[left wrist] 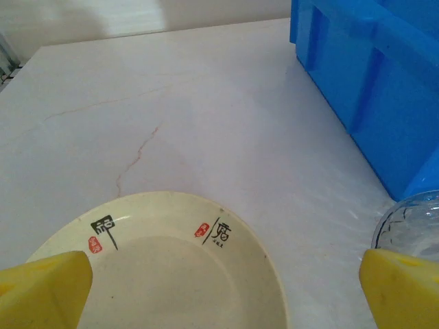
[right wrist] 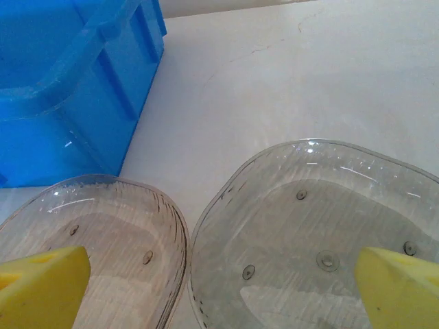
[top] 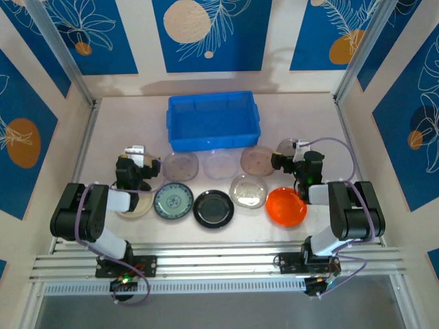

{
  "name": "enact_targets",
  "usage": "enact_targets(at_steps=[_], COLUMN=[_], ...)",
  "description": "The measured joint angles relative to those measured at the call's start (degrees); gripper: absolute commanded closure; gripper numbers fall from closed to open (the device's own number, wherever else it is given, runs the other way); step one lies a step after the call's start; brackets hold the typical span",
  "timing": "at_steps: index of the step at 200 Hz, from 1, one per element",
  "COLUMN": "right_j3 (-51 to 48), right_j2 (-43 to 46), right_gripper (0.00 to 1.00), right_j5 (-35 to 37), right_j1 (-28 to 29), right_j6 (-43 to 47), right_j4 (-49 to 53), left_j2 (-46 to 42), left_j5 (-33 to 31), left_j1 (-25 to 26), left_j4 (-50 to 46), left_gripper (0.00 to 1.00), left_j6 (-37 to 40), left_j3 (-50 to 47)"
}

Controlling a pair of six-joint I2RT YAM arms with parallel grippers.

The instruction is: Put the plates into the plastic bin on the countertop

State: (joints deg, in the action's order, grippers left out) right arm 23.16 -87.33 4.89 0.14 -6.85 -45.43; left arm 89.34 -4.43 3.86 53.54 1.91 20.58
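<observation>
Right now I count ten plates on the countertop [top: 130,123] and one blue bin [top: 212,120], which sits at the back centre with nothing in it.

Five are clear plates. Four lie in a back row just in front of the bin: one on the left [top: 180,164], one in the middle [top: 221,163], a tinted one [top: 258,160], and one at the far right [top: 288,145] partly under my right arm. The fifth [top: 248,190] is in the front row. That front row also holds one cream plate [top: 134,204], one teal plate [top: 173,201], one black plate [top: 213,208] and one orange plate [top: 286,206].

My left gripper [left wrist: 219,301] has its pads spread wide over a second cream plate, at the left end of the back row, and grips nothing. My right gripper [right wrist: 219,291] is equally spread above two clear plates and is also empty. The rims of those two plates lie just beside each other.

Bare counter runs on both sides of the bin out to the side walls. The front-row rims sit close together.
</observation>
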Motion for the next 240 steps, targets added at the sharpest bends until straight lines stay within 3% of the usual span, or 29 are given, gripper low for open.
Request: enact_targets(at_steps=[203,240], right_j3=[0.0,0.8], right_j2=[0.0,4.6], right_gripper=[0.01,0.01], right_j5=[-0.4,1.8], right_j1=[-0.2,0.3], right_j6=[0.3,0.3], right_j4=[0.0,6.3], left_j2=[0.0,-5.6], left_j5=[-0.1,-6.8], left_j1=[0.1,1.6], left_j4=[-0.2,-11.8], left_gripper=[0.0,0.0], left_j6=[0.2,-0.1], left_j3=[0.1,3.7])
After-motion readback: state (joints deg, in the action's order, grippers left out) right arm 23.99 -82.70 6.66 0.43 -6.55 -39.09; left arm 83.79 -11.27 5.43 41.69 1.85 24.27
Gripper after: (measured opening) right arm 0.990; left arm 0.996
